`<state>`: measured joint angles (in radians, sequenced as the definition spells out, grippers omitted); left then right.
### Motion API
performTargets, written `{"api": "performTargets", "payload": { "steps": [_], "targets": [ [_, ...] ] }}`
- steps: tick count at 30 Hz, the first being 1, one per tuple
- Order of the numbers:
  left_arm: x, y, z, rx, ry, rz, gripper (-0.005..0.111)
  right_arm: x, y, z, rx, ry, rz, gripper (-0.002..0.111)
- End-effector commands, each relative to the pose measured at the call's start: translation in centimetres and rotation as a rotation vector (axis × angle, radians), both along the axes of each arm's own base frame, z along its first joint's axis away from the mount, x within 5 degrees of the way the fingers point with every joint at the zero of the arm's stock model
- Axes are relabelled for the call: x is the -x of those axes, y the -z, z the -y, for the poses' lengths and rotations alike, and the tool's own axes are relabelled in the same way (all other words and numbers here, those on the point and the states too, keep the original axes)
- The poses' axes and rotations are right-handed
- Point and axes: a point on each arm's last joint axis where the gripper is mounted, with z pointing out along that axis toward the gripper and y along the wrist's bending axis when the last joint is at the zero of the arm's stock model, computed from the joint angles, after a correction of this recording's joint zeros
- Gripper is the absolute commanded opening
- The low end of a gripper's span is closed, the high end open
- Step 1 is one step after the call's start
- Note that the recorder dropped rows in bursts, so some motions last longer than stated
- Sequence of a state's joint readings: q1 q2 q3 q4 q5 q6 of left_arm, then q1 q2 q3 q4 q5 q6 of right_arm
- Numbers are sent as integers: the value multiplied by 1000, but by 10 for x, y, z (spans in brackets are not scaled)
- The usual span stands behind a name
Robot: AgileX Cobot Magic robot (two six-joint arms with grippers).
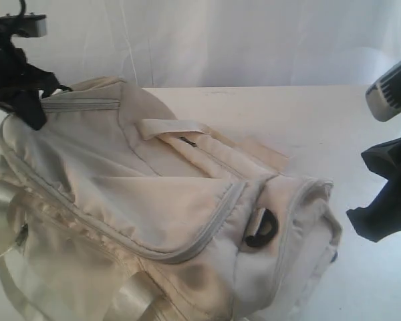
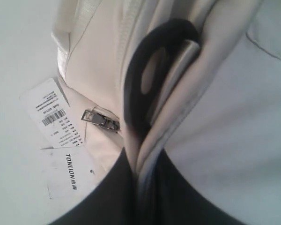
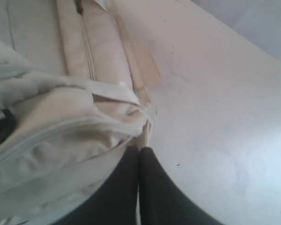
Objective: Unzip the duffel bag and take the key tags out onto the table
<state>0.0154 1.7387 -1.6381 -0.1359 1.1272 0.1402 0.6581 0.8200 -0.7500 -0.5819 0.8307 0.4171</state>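
Nearest you, the large cream fabric duffel bag [image 1: 154, 200] lies across the broad white desk [image 1: 307, 120], its grey zips looking shut. At its 3 o'clock end your right fingers [image 3: 141, 151] are closed, tips in the air. Farther off, at 10 o'clock, your left fingers [image 2: 138, 168] clamp a fold of bag fabric beside a black D-ring [image 2: 132, 93].

Exterior oblique from above, wrists close, sharing duffel bag [image 1: 160, 200]
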Motion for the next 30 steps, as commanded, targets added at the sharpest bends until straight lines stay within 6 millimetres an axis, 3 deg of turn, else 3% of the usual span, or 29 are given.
{"api": "performTargets", "payload": {
  "steps": [1,5,8,12,16,21,23,30],
  "targets": [
    [40,-1,-27,-36,-52,-111,1,-5,6,-3,-34,55,-25,0],
    [56,13,-29,-22,-34,-164,1,-10,5,-6,-61,85,-40,2],
    [61,19,-18,91,6,-180,1,-12,-3,-10,-110,99,-62,11],
    [60,16,-4,244,107,-133,1,-16,-20,-18,-179,90,-59,39],
    [58,12,-2,266,128,-107,1,-25,-28,-24,-172,96,-63,66],
    [58,12,-2,264,137,-104,3,-38,-12,-32,-80,133,-153,67],
    [58,12,-2,262,137,-104,13,-44,-6,-34,-43,141,-173,67],
    [59,13,-5,230,138,-111,63,-58,5,-27,-42,253,-208,66]
  ]
}}
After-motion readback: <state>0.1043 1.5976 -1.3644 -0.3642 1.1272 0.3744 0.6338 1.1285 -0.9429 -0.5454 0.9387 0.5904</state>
